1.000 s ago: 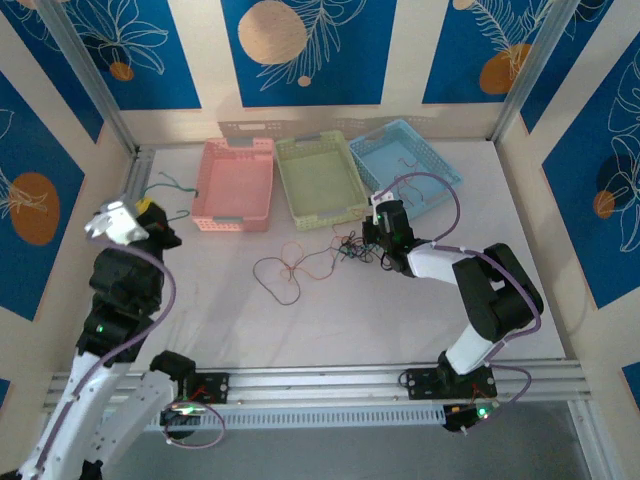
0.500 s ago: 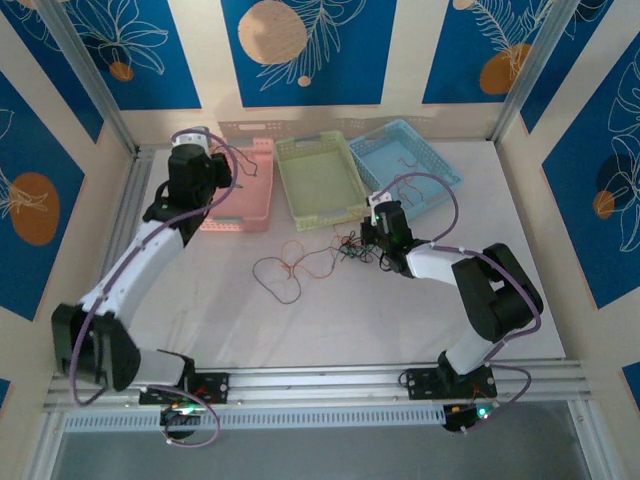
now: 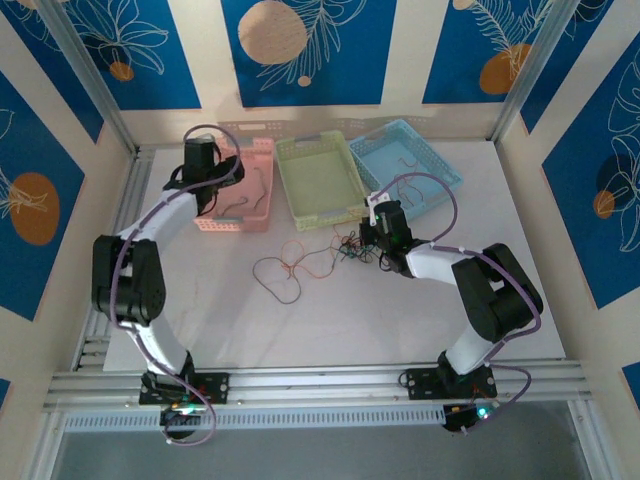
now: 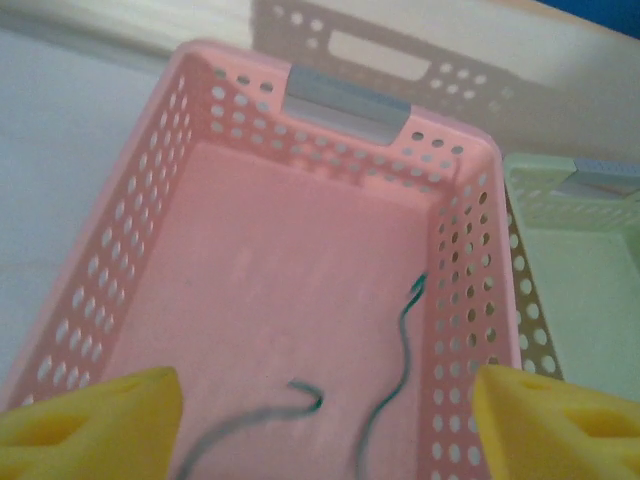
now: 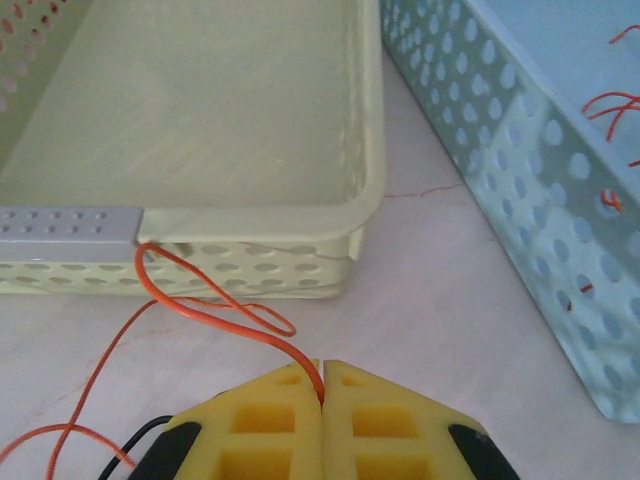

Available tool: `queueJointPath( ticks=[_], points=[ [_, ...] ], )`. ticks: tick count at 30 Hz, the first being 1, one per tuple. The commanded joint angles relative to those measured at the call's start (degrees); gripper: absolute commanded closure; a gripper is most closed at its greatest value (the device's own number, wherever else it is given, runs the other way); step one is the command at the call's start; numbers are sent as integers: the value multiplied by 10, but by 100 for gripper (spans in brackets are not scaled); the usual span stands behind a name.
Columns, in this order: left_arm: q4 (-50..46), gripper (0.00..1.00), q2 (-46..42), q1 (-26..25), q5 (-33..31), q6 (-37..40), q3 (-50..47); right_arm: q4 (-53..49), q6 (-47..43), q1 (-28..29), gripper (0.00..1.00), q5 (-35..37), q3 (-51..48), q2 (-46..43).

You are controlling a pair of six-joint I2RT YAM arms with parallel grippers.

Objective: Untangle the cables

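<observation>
Pink basket (image 3: 255,220) stands leftmost of three at the far side of the table (image 3: 330,320) in the top view, with the left gripper (image 3: 222,172) over it and a dark wire (image 3: 235,207) inside. The cables (image 3: 300,265) lie before the green basket (image 3: 320,175): loose loops run into a dark knot (image 3: 350,248). The right gripper (image 3: 372,238) sits at the knot's right edge.

At the left wrist, the yellow fingers (image 4: 95,420) stand wide apart with nothing between them. Below, a green wire (image 4: 400,365) curls across the basket's floor. I cannot tell if it lies flat.

At the right wrist, the right gripper (image 5: 322,395) has its pads (image 5: 270,420) pressed together on an orange wire (image 5: 310,372). The wire loops away to the green basket's near wall (image 5: 250,270), touching or caught by the grey handle. A black wire (image 5: 140,432) passes just left of the pads. The blue basket (image 5: 520,170) holds more reddish strands.

These cables look almost weightless, limp but a little springy, so they should keep their curls and drag neighbours along. Being so thin, they could slide out of foam pads. A pinch close to a free end or just beside the knot seems best. A slow pull low over the table should suit, since loops may snag on the baskets' holes and rims.
</observation>
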Motion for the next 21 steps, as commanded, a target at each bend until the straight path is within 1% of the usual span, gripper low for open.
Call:
queueJointPath(
  ticks=[1,4,6,8,9,11,14,17,19,21],
  points=[
    [41,21,-98,3,50,-31,-80,9,-10,6,100,-55,18,-20],
    [89,21,-184,0,114,-31,-181,31,-15,7,100,-112,3,-39],
    [145,22,-230,-8,191,-32,-253,50,-17,9,100,-161,-8,-55],
    [203,24,-264,-34,252,-24,-315,83,-23,14,100,-221,-23,-67],
    [213,24,-274,-50,269,-12,-332,103,-24,16,100,-246,-30,-69],
    [213,24,-286,-102,279,38,-348,130,-27,21,100,-303,-39,-70],
    [198,24,-282,-171,275,110,-341,148,-21,21,100,-388,-41,-67],
    [206,23,-264,-209,286,153,-334,156,-13,21,100,-456,-36,-60],
    [204,22,-248,-219,292,165,-327,157,-8,21,100,-475,-34,-55],
    [215,21,-225,-229,314,174,-322,157,-2,21,100,-485,-30,-51]
  ],
)
